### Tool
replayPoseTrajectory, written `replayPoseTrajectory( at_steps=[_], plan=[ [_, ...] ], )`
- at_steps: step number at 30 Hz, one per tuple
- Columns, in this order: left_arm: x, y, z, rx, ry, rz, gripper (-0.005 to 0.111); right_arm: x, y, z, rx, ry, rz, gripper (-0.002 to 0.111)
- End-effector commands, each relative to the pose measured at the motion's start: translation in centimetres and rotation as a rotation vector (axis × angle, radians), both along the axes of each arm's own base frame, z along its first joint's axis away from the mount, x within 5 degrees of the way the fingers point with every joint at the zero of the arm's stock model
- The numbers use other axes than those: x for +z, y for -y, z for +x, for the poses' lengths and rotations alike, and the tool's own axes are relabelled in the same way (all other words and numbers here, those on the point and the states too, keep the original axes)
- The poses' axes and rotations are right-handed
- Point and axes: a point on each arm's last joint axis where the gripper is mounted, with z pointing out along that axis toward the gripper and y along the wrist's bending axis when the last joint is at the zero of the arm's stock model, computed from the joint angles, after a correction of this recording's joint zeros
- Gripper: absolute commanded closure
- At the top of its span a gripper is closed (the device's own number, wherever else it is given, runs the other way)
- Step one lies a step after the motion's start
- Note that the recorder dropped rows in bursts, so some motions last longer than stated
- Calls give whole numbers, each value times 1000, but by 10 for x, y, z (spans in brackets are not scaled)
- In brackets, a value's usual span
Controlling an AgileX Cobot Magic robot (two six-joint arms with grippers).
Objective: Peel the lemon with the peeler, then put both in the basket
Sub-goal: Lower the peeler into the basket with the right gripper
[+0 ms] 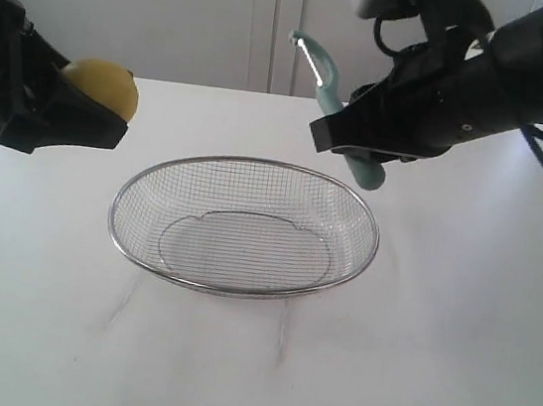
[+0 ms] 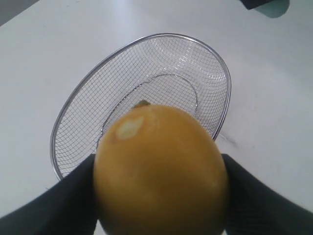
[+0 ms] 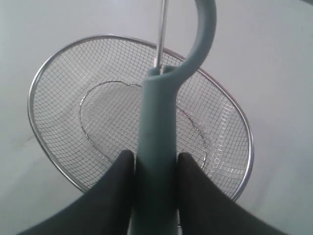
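Lemon (image 2: 161,171) shows a pale patch (unseen from the exterior view).

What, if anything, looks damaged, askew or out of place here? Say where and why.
One thing: the lemon, held in the left claw, has a small pale patch near its tip where the yellow skin looks shaved off. The peeler and the wire basket look intact, and the basket sits level.
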Motion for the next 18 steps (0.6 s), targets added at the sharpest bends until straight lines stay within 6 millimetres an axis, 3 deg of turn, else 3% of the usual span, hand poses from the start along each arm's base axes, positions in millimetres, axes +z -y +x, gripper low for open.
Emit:
replayPoseTrajectory(
  at_steps=[1, 10, 18],
  plan=[
    [5, 2, -5, -5, -5, -34, 107, -14, -4, 16, -63, -27, 11, 108],
    [5, 2, -4, -2, -1, -35, 107, -39, -6, 33, -118, -81, -58, 108],
    [6, 2, -5, -1, -7, -53, 107, -43, -15, 57, -147, -95, -85, 108]
  ],
)
